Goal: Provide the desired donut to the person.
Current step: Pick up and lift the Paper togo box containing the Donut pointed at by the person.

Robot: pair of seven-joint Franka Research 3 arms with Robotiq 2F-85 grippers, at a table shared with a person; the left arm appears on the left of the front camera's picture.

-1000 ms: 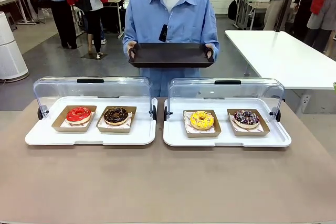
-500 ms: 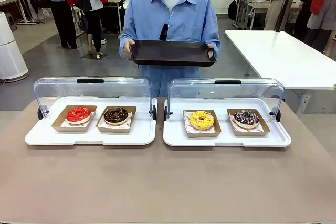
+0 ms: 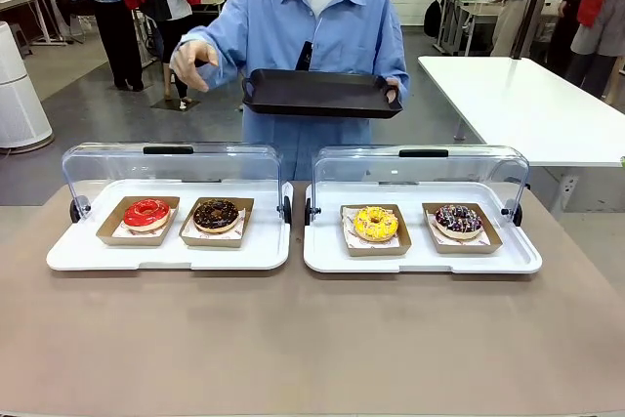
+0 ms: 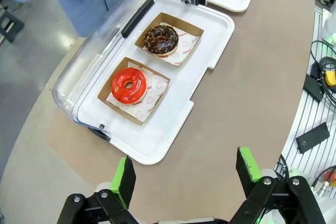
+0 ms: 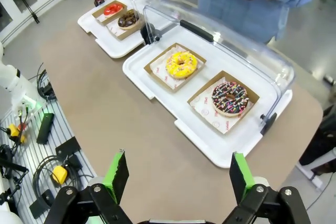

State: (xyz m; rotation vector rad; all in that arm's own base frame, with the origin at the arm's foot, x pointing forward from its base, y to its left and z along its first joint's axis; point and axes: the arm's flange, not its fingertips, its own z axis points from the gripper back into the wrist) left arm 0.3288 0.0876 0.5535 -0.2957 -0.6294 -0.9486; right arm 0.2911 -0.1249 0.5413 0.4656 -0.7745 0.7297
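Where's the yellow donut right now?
Front view: the yellow donut sits in the right white display tray, left of the sprinkled chocolate donut.

Front camera across table [image 3: 312, 339] toward person [image 3: 337, 41]; wrist cameras high above it.

On my brown table [image 3: 312, 339], two white trays just beside each other: left tray [image 3: 166, 259], right tray [image 3: 420, 266].

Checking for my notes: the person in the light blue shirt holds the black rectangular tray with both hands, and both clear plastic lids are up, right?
Not both hands. In the front view the person in the light blue shirt holds the black rectangular tray with one hand; the other hand is raised off it. Both clear plastic lids are up.
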